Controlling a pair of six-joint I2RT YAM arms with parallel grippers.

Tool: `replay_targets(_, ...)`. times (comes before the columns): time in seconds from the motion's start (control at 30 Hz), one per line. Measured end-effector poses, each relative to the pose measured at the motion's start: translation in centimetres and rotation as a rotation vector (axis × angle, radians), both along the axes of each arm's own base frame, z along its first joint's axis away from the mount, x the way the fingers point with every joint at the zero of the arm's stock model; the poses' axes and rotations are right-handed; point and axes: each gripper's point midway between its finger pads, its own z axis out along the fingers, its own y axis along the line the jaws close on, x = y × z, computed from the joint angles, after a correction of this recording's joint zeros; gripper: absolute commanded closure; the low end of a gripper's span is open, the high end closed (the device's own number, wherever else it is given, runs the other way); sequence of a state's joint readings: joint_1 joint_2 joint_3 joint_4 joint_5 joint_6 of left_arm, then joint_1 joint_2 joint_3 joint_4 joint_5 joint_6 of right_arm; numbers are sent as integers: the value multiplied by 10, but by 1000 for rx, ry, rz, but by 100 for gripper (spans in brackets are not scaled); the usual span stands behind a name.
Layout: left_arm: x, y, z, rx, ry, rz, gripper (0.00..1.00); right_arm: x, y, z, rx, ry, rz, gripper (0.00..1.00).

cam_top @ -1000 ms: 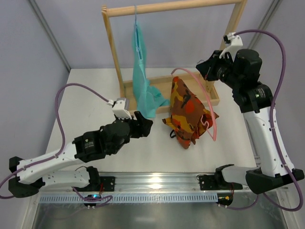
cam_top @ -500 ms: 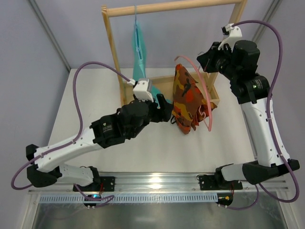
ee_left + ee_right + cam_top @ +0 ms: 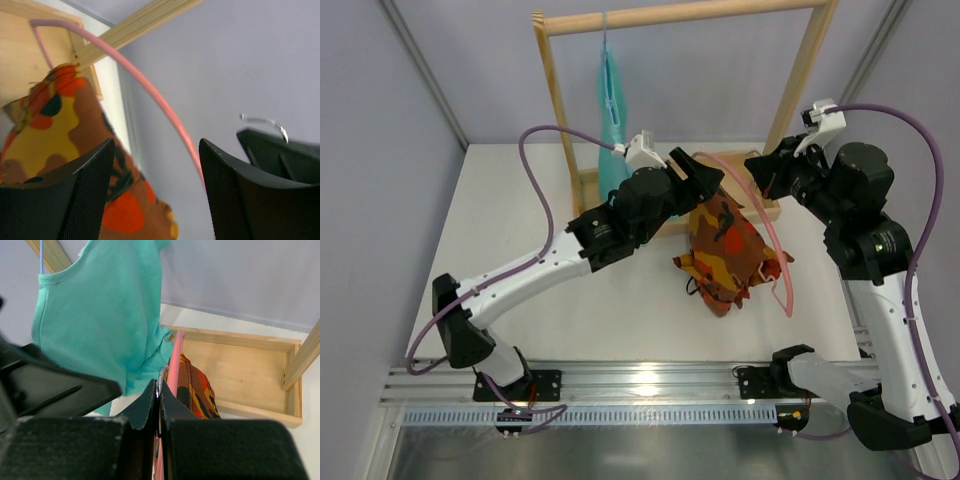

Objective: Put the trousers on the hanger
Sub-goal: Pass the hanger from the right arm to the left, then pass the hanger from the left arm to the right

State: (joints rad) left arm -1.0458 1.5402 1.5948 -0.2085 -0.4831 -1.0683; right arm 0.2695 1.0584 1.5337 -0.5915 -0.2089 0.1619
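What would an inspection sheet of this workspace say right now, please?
Surface: white table, no spills or marks seen.
Job's things: camouflage trousers draped over the pink hanger, which is lifted; cannot tell whether the low end touches the table.
Clutter: teal garment hanging on the wooden rack.
Pincers: left pincer open, beside the top of the trousers, holding nothing; right pincer shut on the hanger near its hook.
Cables: a purple cable loops from the left arm and crosses the rack's post in the top view; a second one loops from the right arm.
Surroundings: grey walls; metal rail at the near edge.
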Motion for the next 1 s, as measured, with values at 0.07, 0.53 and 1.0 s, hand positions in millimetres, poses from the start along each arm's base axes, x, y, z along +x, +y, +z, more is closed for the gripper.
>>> replay_targets(0.07, 9, -15, -5, -68, 31, -19, 31, -10, 0, -4, -1, -10, 16, 96)
replay_targets(0.53, 28, -92, -45, -360, 253, -165, 99, -40, -1, -42, -9, 16, 63, 96)
replay_targets(1.0, 38, -94, -50, -385, 268, -188, 100, -78, -10, -112, -38, 80, 75, 31)
